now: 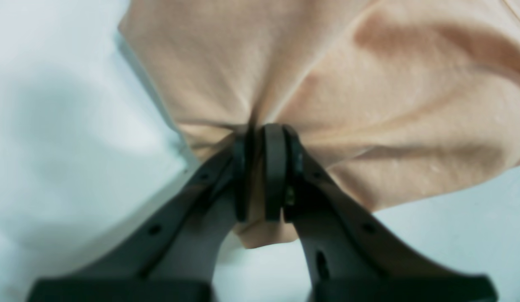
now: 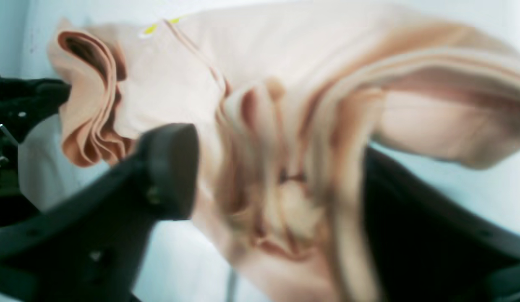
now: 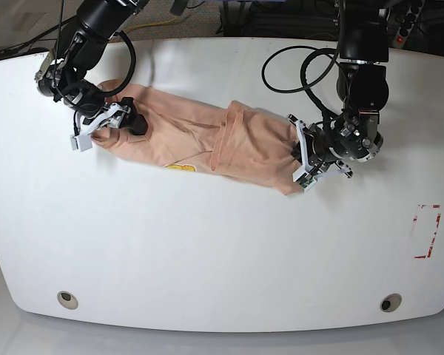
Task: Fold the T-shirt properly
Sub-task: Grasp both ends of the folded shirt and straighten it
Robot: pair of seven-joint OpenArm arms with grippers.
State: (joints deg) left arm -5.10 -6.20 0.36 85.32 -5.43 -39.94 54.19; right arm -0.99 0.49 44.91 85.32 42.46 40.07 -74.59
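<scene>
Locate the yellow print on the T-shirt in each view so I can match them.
Base: yellow print at the T-shirt's near edge, left of centre.
Right wrist: yellow print at top left, partly cut off by a fold.
Left wrist: not in it.
Shared landmark: left tool, shut on the shirt's end.

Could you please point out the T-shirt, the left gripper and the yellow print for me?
T-shirt (image 3: 207, 140): base view, middle of the cloth.
Left gripper (image 1: 264, 167): left wrist view, between the fingertips.
Yellow print (image 3: 180, 168): base view, at the shirt's near edge.
</scene>
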